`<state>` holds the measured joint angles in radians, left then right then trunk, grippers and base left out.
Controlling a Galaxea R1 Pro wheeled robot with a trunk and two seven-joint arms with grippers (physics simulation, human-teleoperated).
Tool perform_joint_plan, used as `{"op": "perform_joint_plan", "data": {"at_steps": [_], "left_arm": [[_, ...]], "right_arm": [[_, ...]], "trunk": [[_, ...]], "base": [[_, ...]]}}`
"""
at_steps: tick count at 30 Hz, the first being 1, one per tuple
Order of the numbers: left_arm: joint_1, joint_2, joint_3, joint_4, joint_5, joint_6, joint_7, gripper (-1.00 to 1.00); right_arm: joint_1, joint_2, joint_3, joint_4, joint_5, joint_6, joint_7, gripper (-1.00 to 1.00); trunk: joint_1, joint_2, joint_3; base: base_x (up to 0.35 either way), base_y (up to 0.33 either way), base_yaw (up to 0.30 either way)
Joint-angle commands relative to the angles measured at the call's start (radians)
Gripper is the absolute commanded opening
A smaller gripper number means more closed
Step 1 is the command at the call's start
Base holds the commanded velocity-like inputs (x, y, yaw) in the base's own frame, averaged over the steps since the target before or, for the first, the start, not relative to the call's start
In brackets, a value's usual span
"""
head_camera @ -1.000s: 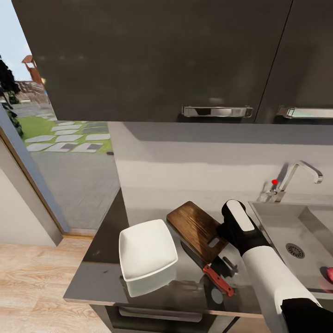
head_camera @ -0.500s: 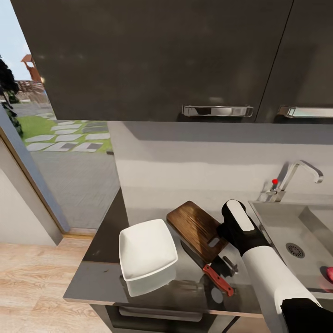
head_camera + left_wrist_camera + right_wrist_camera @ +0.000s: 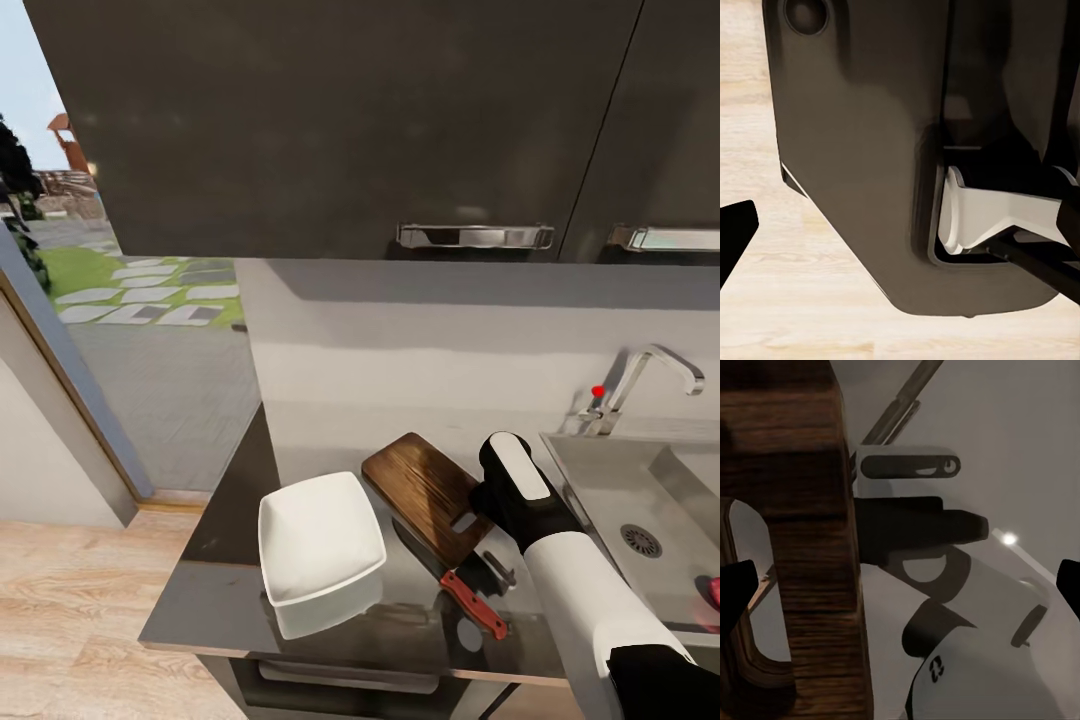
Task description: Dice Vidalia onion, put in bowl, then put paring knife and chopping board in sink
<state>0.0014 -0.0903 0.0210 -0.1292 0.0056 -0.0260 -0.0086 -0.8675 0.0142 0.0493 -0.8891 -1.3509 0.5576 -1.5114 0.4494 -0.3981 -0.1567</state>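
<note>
While the right arm hangs over the near end of the board, its right pincer (image 3: 492, 572) sits low beside the knife (image 3: 452, 580), and in the right wrist view its dark fingertips (image 3: 736, 589) stand wide apart at the frame edges with the board's handle end and slot between them, so I judge it open and holding nothing. Against the pictures from a second and half a second ago almost nothing has changed: arm, knife, board and bowl lie as they did, and only a slight shift of the whole scene points to the camera moving. That suggests the task is at a pause, with the onion not yet fetched and no cutting begun. Outward from the pincer, the brown board (image 3: 425, 495) lies flat on the grey bench (image 3: 215, 520), the red-handled knife just beside its near edge, and the white bowl (image 3: 320, 538) close on its other side. The sink (image 3: 610, 480) lies further right, and a reddish shape (image 3: 712, 592) cut off at the frame edge inside it may be the onion, though I cannot tell. Dark robot body and wood floor show in the left wrist view, and I cannot tell how the left pincer stands.
</note>
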Motion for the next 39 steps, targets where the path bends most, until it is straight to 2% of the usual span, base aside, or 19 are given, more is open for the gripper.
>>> {"op": "perform_joint_plan", "data": {"at_steps": [1,20,39], "left_arm": [[0.000,0.000,0.002,-0.001,0.001,-0.002,-0.001,1.00],[0.000,0.000,0.002,-0.001,0.001,-0.002,-0.001,1.00],[0.000,0.000,0.002,-0.001,0.001,-0.002,-0.002,1.00]], "right_arm": [[-0.001,0.000,0.001,-0.001,-0.006,0.011,-0.007,1.00],[-0.001,0.000,0.001,-0.001,-0.006,0.011,-0.007,1.00],[-0.001,0.000,0.001,-0.001,-0.006,0.011,-0.007,1.00]], "trunk": [[0.001,-0.002,-0.002],[0.001,-0.002,-0.018],[0.001,-0.002,-0.019]], "base": [[0.000,0.000,0.007],[0.000,0.000,0.000],[0.000,0.000,0.000]]}}
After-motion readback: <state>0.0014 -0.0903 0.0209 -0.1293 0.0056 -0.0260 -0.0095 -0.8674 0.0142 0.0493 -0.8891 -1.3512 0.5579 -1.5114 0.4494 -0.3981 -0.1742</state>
